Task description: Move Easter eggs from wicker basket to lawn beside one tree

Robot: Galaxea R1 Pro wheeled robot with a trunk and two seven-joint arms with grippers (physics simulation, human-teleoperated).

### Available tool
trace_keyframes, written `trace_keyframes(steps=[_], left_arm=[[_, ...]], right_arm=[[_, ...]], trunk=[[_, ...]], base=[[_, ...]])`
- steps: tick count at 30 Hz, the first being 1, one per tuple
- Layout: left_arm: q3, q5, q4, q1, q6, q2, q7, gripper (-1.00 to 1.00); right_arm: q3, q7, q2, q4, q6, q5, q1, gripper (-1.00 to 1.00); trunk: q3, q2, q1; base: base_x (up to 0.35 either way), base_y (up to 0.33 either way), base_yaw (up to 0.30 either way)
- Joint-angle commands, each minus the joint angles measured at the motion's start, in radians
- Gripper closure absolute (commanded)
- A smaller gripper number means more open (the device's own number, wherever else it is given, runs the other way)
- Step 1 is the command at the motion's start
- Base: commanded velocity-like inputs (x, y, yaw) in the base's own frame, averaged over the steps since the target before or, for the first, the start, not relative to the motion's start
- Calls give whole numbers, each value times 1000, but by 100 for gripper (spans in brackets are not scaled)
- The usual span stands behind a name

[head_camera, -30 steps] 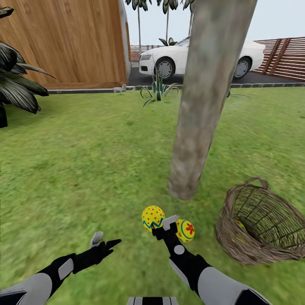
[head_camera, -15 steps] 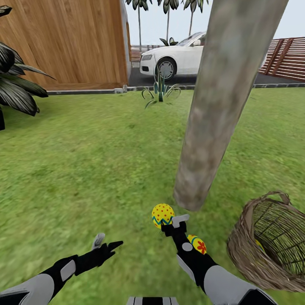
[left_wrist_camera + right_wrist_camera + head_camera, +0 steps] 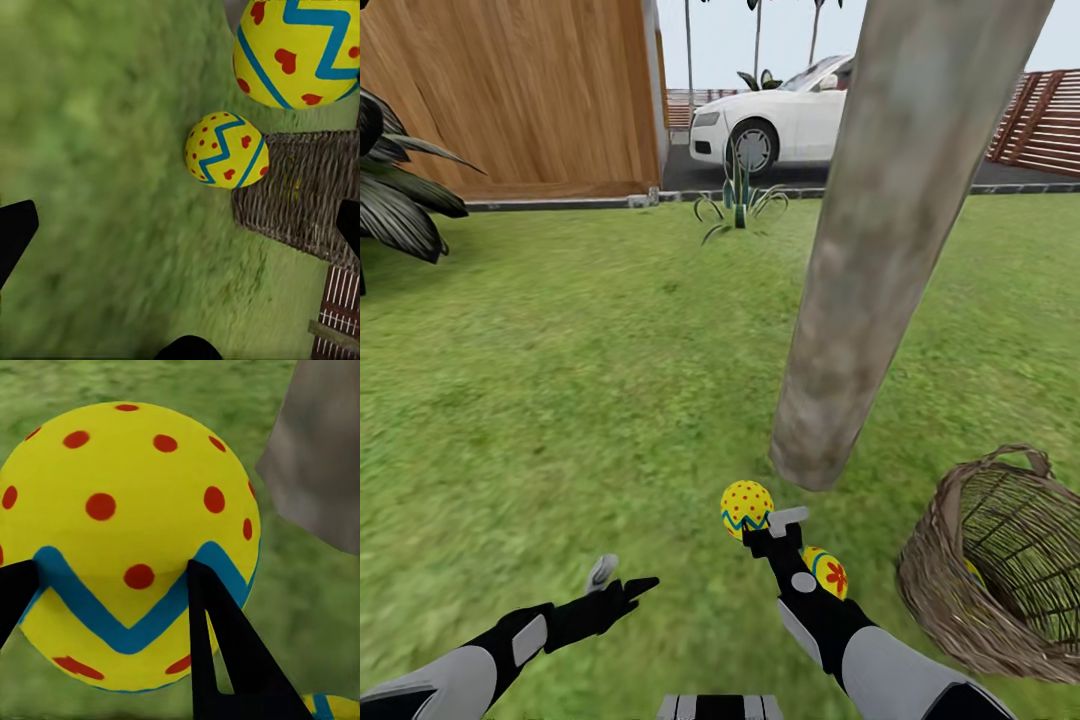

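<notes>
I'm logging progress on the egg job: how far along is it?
One egg already lies on the grass near the tree trunk. The right gripper holds a second egg close to the trunk's foot, not yet released. A third yellow egg seems to sit in the basket. The left gripper is open.

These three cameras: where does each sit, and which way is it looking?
Head view: on the robot's head, looking down across the lawn at the tree; both arms show.
Left wrist view: by the open left end effector, facing two eggs and the basket.
Right wrist view: by the right end effector, clamping the spotted egg.
All three share that egg.
</notes>
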Motion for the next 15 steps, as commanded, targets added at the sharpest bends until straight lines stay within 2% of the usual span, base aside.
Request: trace_keyframes(steps=[1,9,11,12,15], left_arm=[[9,-3,0,0,10,0,-2,-100],[6,-1,-6,0,9,4,-25,-100],[2,-3,-21,0,13,4,-128,-100],[-29,-11,-38,0,15,9,-209,-100],[-59,-13,-45,0,15,25,-249,-100]], right_arm=[[9,-5,0,1,-4,-9,-1,100],[10,-5,0,1,-4,-9,-1,100],[10,-5,1,1,-4,-9,-1,100],[10,-5,1,1,-4,-9,-1,100],[10,-5,1,1,-4,-9,-1,100]], trunk=[[-5,-1,0],[-36,-2,4],[-43,-3,5],[-47,-3,5],[-59,-4,7]], base=[[0,0,0],[0,0,0],[0,0,0],[0,0,0],[0,0,0]])
